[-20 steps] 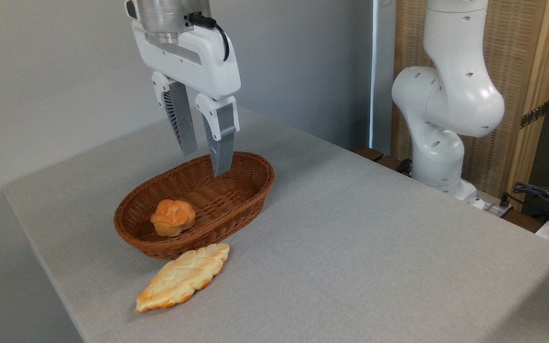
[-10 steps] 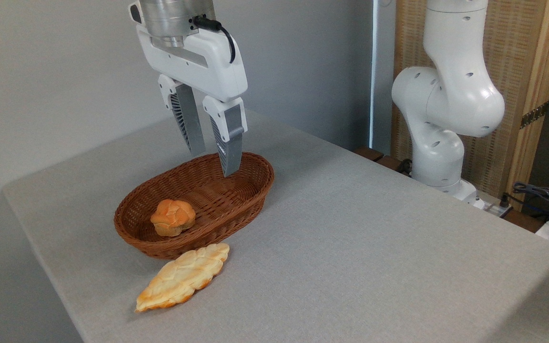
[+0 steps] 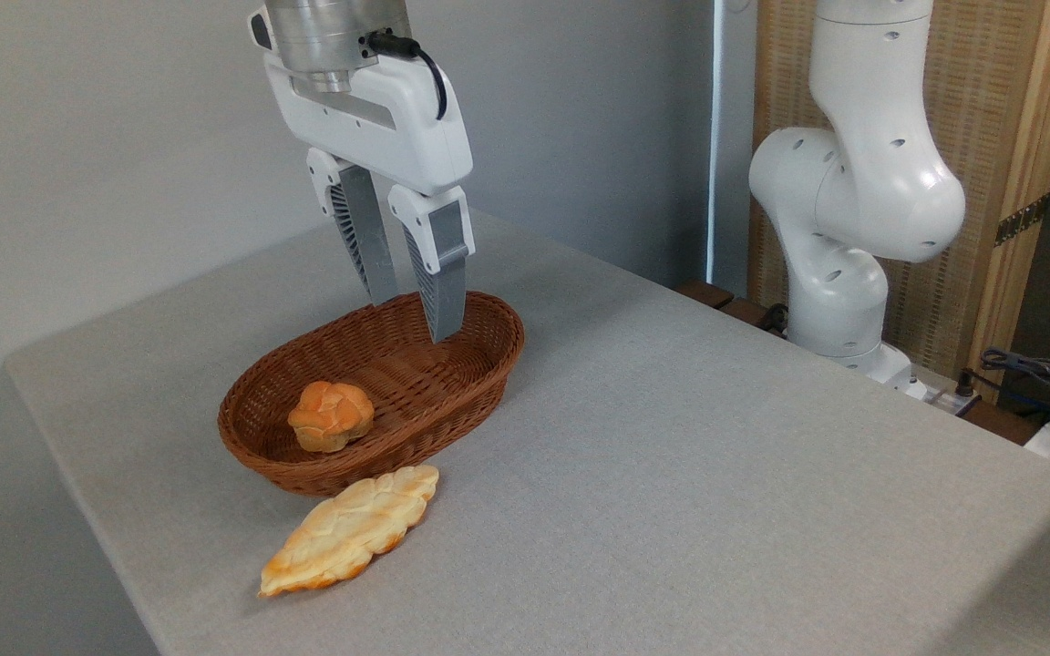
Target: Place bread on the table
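Your white two-finger gripper hangs empty over the far end of the brown oval wicker basket, its grey fingers wide apart. The long, flat, leaf-shaped cream-and-gold bread lies on the light-grey cloth-covered table, just in front of the basket; a small round orange-brown bun sits inside.

On my feed the table wore matt, finely woven grey cloth. The basket was brown wicker, ribbed and slightly shiny. The bread looked ridged with a faint glaze, like the bun. Upper left, the gripper had glossy white plastic, a brushed metal collar and ridged grey fingers.
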`<state>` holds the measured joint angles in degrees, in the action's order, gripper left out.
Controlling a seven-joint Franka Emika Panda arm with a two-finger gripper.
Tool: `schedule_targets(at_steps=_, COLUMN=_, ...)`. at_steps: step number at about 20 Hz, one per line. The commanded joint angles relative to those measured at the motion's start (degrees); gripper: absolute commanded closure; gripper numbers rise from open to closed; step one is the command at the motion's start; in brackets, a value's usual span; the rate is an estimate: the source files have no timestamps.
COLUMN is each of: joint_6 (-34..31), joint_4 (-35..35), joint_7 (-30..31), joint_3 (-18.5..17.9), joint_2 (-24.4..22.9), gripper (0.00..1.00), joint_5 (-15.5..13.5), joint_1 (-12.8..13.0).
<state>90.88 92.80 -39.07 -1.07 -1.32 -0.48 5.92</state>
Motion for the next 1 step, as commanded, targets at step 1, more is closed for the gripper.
schedule_targets(at_steps=1, joint_6=-1.8, joint_4=-1.3, joint_7=-0.9, joint_3=-0.2, joint_2=0.4, gripper=0.0, joint_5=0.2, joint_1=0.1)
